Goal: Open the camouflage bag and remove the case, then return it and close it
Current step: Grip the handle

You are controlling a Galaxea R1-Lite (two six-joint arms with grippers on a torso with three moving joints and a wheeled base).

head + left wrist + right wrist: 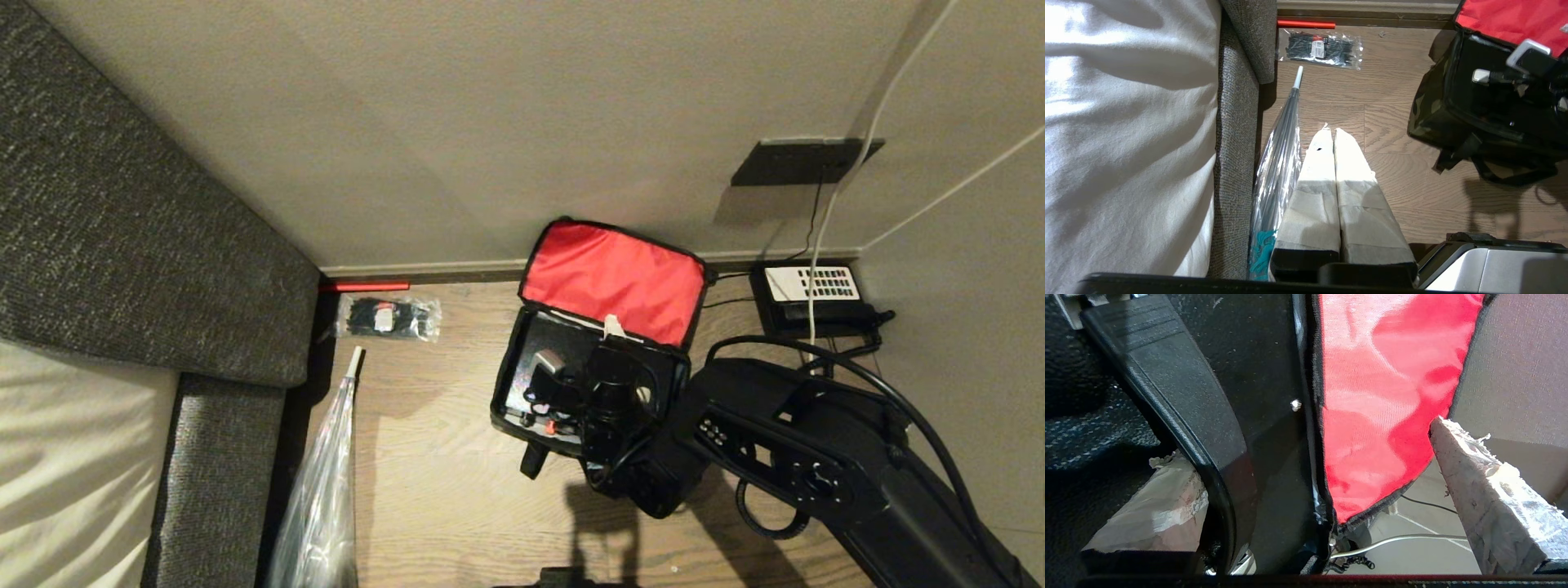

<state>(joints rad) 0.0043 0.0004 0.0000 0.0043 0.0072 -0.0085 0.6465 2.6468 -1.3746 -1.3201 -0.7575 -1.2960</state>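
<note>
The camouflage bag point(504, 390) stands open on the wooden floor by the wall, its red-lined lid point(612, 282) leaning back against the wall. Its camouflage side point(1429, 110) also shows in the left wrist view. My right gripper point(629, 363) reaches down into the bag with its jaws wide open. In the right wrist view the right gripper point(1302, 441) straddles the black case point(1265, 355); one taped finger point(1151, 506) sits beside its curved handle point(1180, 396), the other finger point(1486, 498) near the red lining point(1384, 396). Nothing is gripped. My left gripper point(1331, 132) hangs shut over the floor, parked.
A black desk phone point(812, 286) with cords sits right of the bag by the wall. A clear packet of cable ties point(388, 318) and a red stick point(363, 286) lie to the left. A clear folded umbrella point(326, 490) leans by the grey upholstered bed edge point(220, 457).
</note>
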